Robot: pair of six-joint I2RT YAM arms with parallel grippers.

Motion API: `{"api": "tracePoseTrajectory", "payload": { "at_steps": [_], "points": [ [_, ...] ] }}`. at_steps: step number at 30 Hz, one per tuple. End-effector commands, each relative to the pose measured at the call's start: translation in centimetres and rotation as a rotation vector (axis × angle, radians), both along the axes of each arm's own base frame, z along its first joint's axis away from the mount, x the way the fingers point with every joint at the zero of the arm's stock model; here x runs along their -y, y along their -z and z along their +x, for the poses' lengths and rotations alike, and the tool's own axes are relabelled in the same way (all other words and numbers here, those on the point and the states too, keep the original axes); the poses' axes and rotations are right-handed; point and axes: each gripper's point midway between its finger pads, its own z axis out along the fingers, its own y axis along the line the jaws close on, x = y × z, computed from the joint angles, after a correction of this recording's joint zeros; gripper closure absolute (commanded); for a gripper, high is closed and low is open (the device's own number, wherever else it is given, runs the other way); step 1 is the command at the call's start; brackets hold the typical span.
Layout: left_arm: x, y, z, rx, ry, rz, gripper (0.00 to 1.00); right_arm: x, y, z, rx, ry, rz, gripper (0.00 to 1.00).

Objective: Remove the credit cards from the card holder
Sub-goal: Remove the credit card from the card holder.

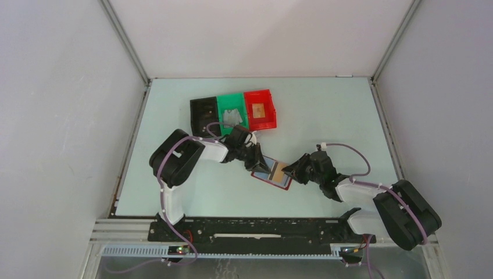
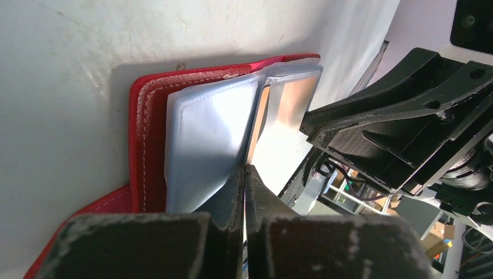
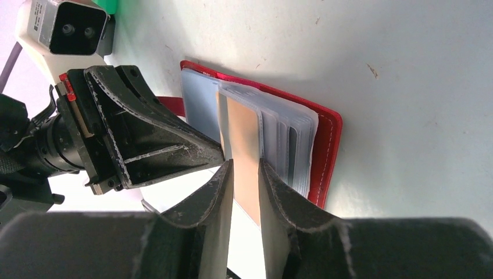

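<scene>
Setting: pale worktop (image 1: 325, 116) boxed in by white walls, with both arms reaching to its middle.
Left end effector (image 2: 244, 180): fingers closed tight, tips against the lower edge of a clear sleeve (image 2: 203, 139). I cannot tell whether the sleeve is actually nipped.
Right end effector (image 3: 243, 174): fingers part-way apart, with the tan card (image 3: 241, 139) leaning across the gap. I cannot tell whether it is gripped or only straddled.
Card holder (image 2: 142, 133): lying open on the worktop between the two end effectors, red cover flat, sleeves fanned up.
Light blue card (image 3: 197, 104): sleeved, next to the cover.
Bins (image 1: 232, 113): a black, green and red row further back, apart from the holder.
Step in hand: probably drawing the tan card out.
Doing it well: close the right fingers squarely on the card's faces, then pull along the sleeve's mouth (a skewed pull would likely drag the whole holder). The left end effector should anchor the sleeve.
</scene>
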Motion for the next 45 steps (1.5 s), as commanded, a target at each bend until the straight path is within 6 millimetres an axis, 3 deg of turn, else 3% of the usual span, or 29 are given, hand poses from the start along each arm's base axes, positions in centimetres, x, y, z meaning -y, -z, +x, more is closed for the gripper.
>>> {"api": "tracePoseTrajectory", "payload": {
  "at_steps": [1, 8, 28, 33, 39, 45],
  "points": [
    [1.8, -3.0, -0.3, 0.036, 0.048, -0.136, 1.00, 0.4, 2.6, -1.8, -0.093, -0.037, -0.070, 0.69],
    [-0.1, -2.1, 0.2, 0.053, -0.028, -0.073, 1.00, 1.2, 2.9, -2.1, -0.100, -0.016, -0.092, 0.69],
    [-2.3, -1.3, 0.2, 0.050, -0.085, -0.058, 1.00, 2.5, 3.3, -2.4, -0.105, 0.006, -0.102, 0.69],
    [-2.0, -2.6, 0.4, 0.077, -0.075, -0.088, 1.00, 2.1, 2.6, -2.2, -0.082, -0.006, -0.089, 0.68],
    [-1.6, -4.2, 1.8, 0.131, -0.100, -0.073, 0.71, 2.1, 1.2, -1.7, -0.042, 0.001, -0.078, 0.68],
    [-1.1, -4.4, 2.5, 0.136, -0.109, -0.072, 0.56, 1.3, -0.6, -1.3, 0.014, -0.018, -0.057, 0.68]
  ]
}}
